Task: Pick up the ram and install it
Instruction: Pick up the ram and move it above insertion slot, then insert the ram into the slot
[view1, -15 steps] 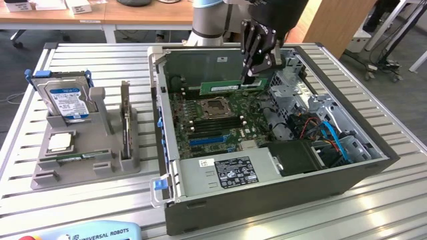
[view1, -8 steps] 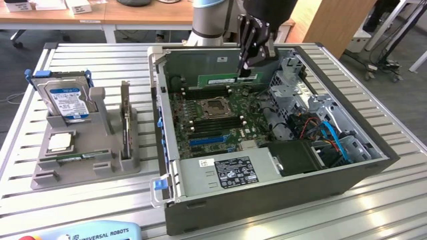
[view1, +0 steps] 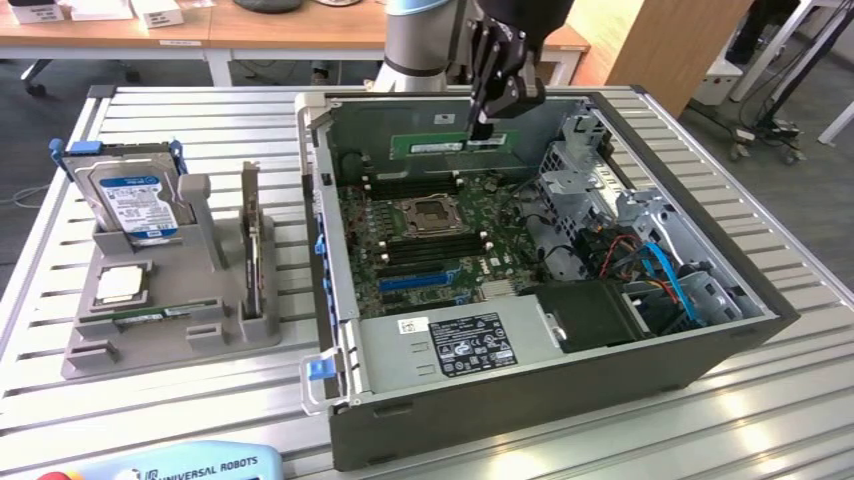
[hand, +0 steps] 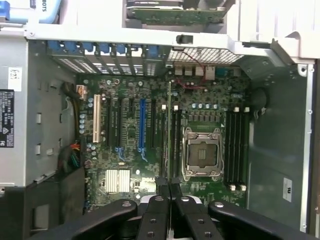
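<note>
Gripper (view1: 485, 128) hangs over the open computer case (view1: 561, 385), fingers pinched narrow on the ram (view1: 454, 146). The green stick is clamped between the fingertips and held lengthwise, above the far end of the motherboard (view1: 400, 245).

Wrist view: ram (hand: 169, 130) is edge-on, running out from the closed gripper (hand: 169, 192). It lines up over the dark memory slots (hand: 176, 135) just beside the processor socket (hand: 202, 152), apart from the board.
</note>
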